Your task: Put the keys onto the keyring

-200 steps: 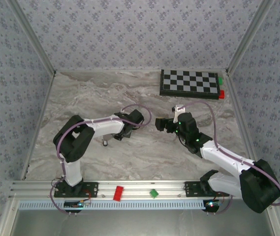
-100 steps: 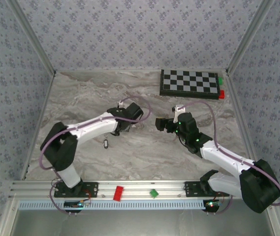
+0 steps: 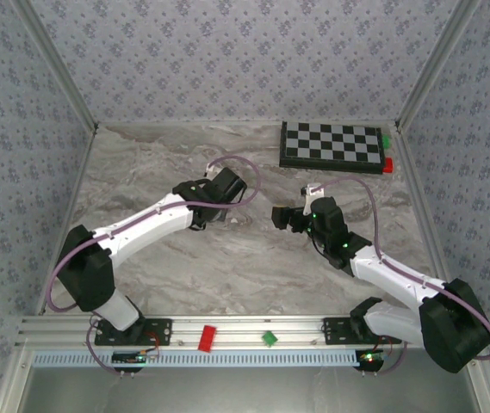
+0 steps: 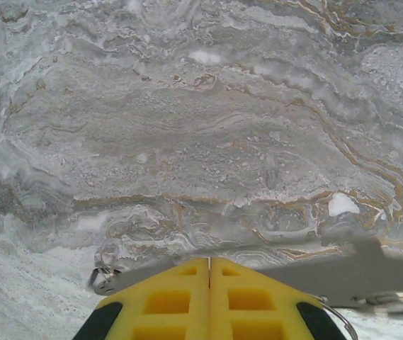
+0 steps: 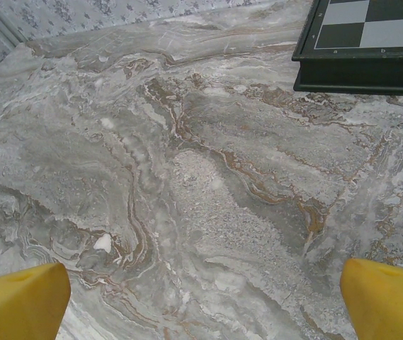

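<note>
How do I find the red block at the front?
Look at the metal rail along the near edge of the table. Two small blocks lie on it. The red block is the left one, longer than the green block beside it.

We see our right hand (image 5: 202, 301) with its two yellow fingertips (image 5: 17, 301) spread wide apart at the lower corners over the grey marble desk (image 5: 208, 163), a black-and-white checkered board (image 5: 371, 42) lying at the upper right, and a patterned wall (image 5: 81, 14) along the top left.
</note>
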### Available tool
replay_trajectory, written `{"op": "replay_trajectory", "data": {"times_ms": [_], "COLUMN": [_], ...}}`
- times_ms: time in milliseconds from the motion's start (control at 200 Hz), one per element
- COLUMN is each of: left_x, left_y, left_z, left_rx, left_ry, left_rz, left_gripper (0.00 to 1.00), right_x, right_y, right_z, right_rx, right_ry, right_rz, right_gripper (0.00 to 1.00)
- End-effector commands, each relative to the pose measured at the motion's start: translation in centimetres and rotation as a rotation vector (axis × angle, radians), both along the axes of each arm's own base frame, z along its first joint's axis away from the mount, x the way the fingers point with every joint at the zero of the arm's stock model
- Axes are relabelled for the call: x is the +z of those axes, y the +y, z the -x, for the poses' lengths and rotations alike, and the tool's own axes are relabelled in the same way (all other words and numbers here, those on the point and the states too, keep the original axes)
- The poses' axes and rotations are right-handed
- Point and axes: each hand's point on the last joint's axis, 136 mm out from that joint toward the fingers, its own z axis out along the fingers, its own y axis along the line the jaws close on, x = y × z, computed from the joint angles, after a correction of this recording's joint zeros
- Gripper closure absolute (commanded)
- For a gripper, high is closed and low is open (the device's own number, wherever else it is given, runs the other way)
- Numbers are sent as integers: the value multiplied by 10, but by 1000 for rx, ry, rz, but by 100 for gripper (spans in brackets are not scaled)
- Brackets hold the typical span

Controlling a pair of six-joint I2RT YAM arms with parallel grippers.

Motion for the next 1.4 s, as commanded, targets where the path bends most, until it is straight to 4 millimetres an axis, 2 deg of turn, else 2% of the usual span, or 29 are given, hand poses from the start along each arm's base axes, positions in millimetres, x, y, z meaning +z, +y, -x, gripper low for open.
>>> {"op": "replay_trajectory", "data": {"times_ms": [0, 220, 310, 395, 470, 540, 700, 835, 915, 1025, 1124, 1224, 1394], "left_x": [17, 14, 9, 5, -2, -8, -33, -42, -43, -44, -56, -67, -76], "left_y": [-7, -12, -11, -6, -1, 8, 14, 18, 19, 21, 18, 20, 18], "left_z": [1, 1, 1, -1, -1, -2, 1, 4, 5, 6, 11, 18, 36], "left_rx": [-38, -41, -30, 10, 59, 134, 263, 369, 411, 484, 538, 586, 616], "left_ry": [-22, -18, -9, -7, 9, 1, 17, 5, -8, -27, -24, -35, -77], "left_rz": [37, 64, 58, 40, 17, -9, 4, 60, 101, 159, 228, 257, 290], "left_gripper": [100, 100, 100, 100, 100, 100, 100, 100, 100, 100, 100, 100, 100], "right_x": [4, 6, 11, 18, 17, 14, 13, 12, 11, 7, -1, -9, -7], "right_y": [1, 5, 18, 39, 49, 48, 40, 35, 39, 58, 67, 65, 57], "right_z": [-1, 1, 8, 18, 22, 21, 17, 16, 16, 21, 20, 17, 13], "right_rx": [3, 27, 106, 226, 268, 252, 203, 179, 195, 287, 323, 306, 272], "right_ry": [-27, -32, -50, -70, -67, -63, -70, -68, -51, 4, 58, 89, 73], "right_rz": [11, -1, -43, -97, -86, -63, -44, -42, -64, -119, -136, -139, -138], "right_gripper": [1, 1, 1, 3, 2, 0, 0, 0, 0, 12, 23, 21, 19]}}
